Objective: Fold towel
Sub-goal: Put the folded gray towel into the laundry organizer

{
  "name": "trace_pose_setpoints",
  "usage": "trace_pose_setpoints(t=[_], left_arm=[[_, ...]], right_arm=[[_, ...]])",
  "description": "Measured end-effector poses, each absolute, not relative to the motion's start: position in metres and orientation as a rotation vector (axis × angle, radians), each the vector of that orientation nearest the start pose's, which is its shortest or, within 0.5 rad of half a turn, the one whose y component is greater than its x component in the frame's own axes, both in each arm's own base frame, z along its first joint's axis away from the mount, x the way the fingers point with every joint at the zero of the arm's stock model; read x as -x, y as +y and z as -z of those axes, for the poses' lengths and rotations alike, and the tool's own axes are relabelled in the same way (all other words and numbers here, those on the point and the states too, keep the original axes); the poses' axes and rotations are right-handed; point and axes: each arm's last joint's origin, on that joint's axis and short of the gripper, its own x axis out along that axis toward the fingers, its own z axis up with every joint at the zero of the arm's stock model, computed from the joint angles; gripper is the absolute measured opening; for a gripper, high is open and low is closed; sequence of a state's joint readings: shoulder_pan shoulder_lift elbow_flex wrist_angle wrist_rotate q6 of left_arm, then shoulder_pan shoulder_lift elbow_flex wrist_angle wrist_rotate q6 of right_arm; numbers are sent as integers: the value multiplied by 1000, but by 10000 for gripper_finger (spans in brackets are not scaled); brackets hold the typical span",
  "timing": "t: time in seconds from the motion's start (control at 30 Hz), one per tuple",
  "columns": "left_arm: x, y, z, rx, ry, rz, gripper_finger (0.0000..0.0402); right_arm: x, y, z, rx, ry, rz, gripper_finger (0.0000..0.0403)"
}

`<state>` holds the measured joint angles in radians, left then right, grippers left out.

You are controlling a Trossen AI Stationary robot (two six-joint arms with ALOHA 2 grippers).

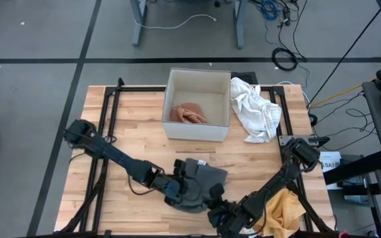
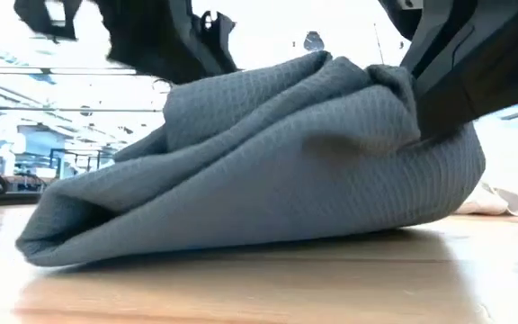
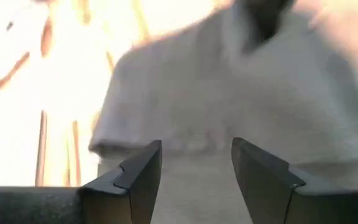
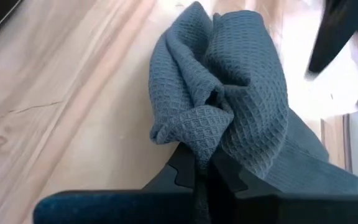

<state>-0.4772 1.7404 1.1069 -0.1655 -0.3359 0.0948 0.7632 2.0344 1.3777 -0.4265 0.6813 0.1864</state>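
Grey towel (image 1: 200, 180) sits bunched at the desk's (image 1: 144, 132) near edge; my right pincer (image 4: 205, 167) is clamped on a fold, and my left pincer (image 3: 196, 163) hangs spread apart beside it.

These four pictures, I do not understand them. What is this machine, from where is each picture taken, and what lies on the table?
It is a robot with two dark arms at a wooden table; each arm ends in a two-finger gripper. One picture looks straight down, one looks level across the tabletop, and two come from cameras on the wrists.

The right gripper is shut on a bunched fold of the grey towel near the table's front edge. The left gripper is open, right at the towel's other side.

Also on the table: a white box with a peach cloth inside, a crumpled white cloth beside the box, and a yellow cloth at the front right corner.
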Motion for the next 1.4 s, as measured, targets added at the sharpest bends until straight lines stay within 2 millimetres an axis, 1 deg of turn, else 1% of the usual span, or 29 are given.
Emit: trace_pose_setpoints(t=[0.07, 0.13, 0.23, 0.43, 0.5, 0.57, 0.7, 0.87, 0.97, 1.07, 1.2, 1.3, 1.4], left_arm=[[-324, -167, -207, -395, 687, 229, 202], [-320, -177, -207, -419, 672, 272, 204], [-316, -188, -198, -436, 690, 306, 222], [-320, -197, -177, -340, 731, 271, 275], [-321, -200, -171, -293, 748, 288, 288], [-324, -201, -163, -249, 765, 309, 297], [-327, -201, -148, -245, 794, 271, 301], [-329, -202, -143, -285, 762, 154, 301], [-330, -206, -145, -263, 724, 164, 301], [-329, -208, -146, -261, 722, 167, 301], [-327, -203, -143, -262, 740, 46, 295], [-326, -200, -143, -280, 734, -27, 265], [-326, -200, -143, -315, 723, -53, 205]], right_arm=[[-310, 268, -161, 526, 811, 10, 2], [-312, 266, -164, 519, 808, 15, 2], [-316, 260, -165, 517, 813, 26, 1], [-324, 249, -164, 520, 845, 26, 1], [-326, 247, -164, 528, 846, 27, 2], [-328, 244, -164, 526, 847, 34, 2], [-330, 241, -164, 511, 842, 55, 2], [-334, 238, -166, 489, 817, 101, 3], [-337, 234, -166, 473, 812, 124, 3], [-339, 232, -167, 473, 801, 147, 3], [-339, 231, -175, 471, 765, 169, 3], [-338, 230, -184, 467, 738, 174, 3], [-337, 230, -191, 467, 723, 168, 3]])
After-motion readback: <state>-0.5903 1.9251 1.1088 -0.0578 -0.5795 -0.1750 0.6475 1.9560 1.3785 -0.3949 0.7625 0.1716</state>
